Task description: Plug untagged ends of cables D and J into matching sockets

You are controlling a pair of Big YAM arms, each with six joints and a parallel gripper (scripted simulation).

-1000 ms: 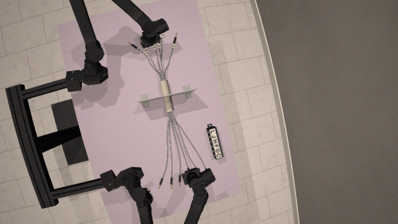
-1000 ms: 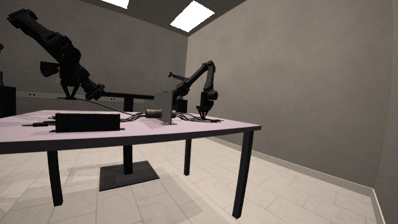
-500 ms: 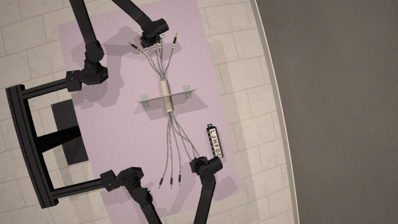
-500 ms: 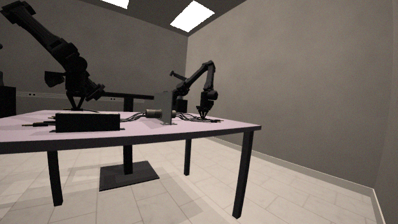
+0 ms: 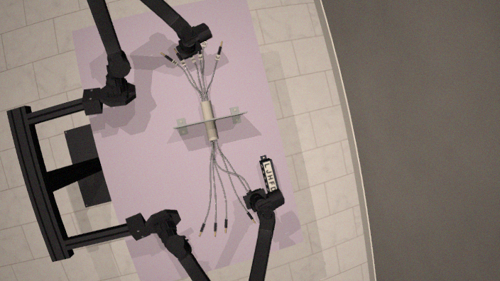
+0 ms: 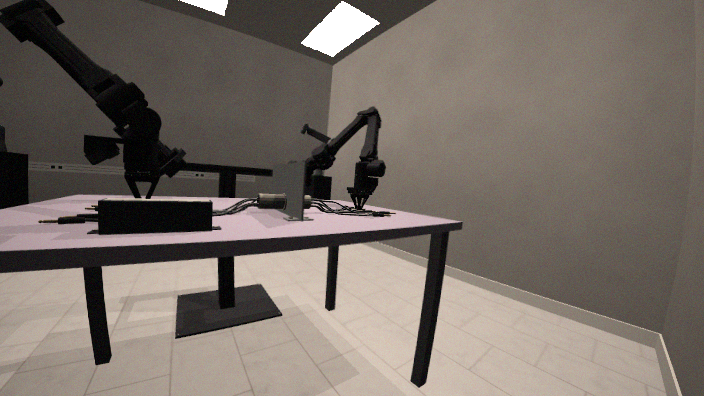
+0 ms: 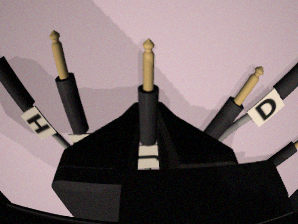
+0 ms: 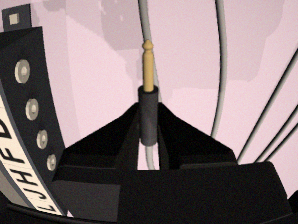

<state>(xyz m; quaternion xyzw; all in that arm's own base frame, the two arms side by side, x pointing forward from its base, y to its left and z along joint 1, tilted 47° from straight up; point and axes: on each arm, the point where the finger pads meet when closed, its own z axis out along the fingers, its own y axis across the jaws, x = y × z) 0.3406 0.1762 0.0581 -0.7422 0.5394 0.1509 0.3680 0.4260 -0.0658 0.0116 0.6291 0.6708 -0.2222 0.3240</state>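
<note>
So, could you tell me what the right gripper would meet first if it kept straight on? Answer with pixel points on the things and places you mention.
Probably the junction box beside the right gripper (image 5: pixel 254 201) (image 6: pixel 142 196) (image 8: pixel 148 110), though a cable (image 8: pixel 144 17) might cross its line; depth is unclear.
</note>
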